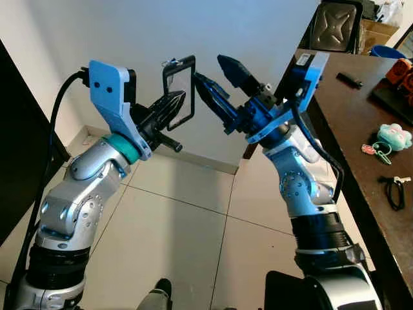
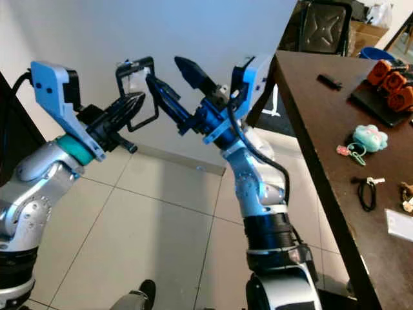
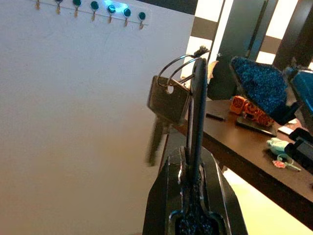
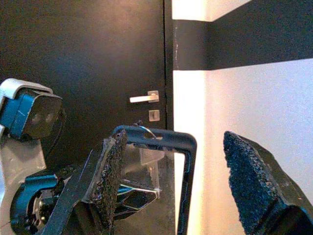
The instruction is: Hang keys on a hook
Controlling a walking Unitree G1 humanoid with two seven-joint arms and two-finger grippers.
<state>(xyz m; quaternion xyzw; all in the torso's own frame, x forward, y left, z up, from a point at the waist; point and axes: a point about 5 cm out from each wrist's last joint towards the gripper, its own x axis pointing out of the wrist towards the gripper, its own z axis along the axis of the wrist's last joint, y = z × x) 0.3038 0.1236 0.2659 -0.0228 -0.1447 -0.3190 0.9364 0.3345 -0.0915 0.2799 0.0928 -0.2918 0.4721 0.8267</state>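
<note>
A black rectangular frame is held up in front of the white wall, with my left gripper shut on its left side. A wire ring with silver keys hangs from the frame's top corner. My right gripper is open just right of the frame; one finger nearly touches the frame's side and the other points up past it. In the right wrist view the frame sits between the two pads. A rail of small green-tipped hooks is on the wall, high above the keys.
A dark wooden table runs along my right with a teal plush keychain, a black cable and orange objects. A chair stands behind it. A black door with a lever handle is on my left. Tiled floor lies below.
</note>
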